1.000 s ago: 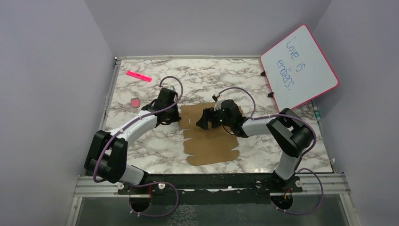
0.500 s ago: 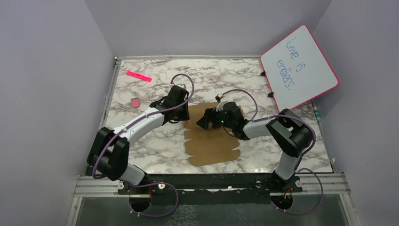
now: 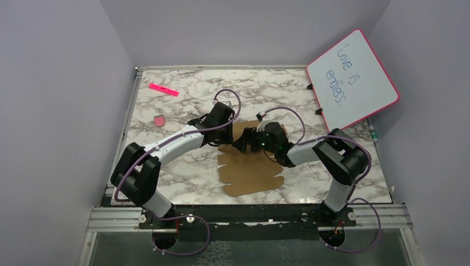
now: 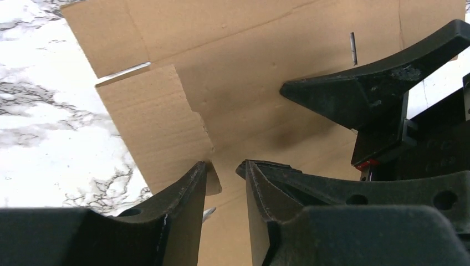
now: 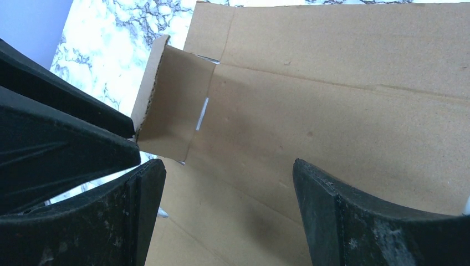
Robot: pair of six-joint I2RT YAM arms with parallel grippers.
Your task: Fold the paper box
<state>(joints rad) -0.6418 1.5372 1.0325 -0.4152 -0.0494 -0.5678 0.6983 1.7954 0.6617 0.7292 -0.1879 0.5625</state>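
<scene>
**Two grippers meet over one flat box**

Top view: one box (image 3: 249,174), an unfolded brown sheet, lies flat on the marble table (image 3: 277,94), just below the middle of the frame. Two arms reach in from lower left and lower right. The left gripper (image 3: 227,134) and right gripper (image 3: 243,142) sit close together over the sheet's upper left part. One whiteboard (image 3: 352,77) leans at the upper right. One pink marker (image 3: 164,89) and one small pink block (image 3: 159,120) lie at the upper left, well apart from the box.

Left wrist: the left gripper (image 4: 224,169) has its jaws slightly apart, released. One corner of a side flap (image 4: 149,116) pokes into the narrow gap, and whether it touches a finger I cannot tell. Two right fingers show at the right.

Right wrist: the right gripper (image 5: 224,166) is spread wide above the sheet and grasps nothing. The flap stands tilted up against the left fingers (image 5: 66,144).
</scene>
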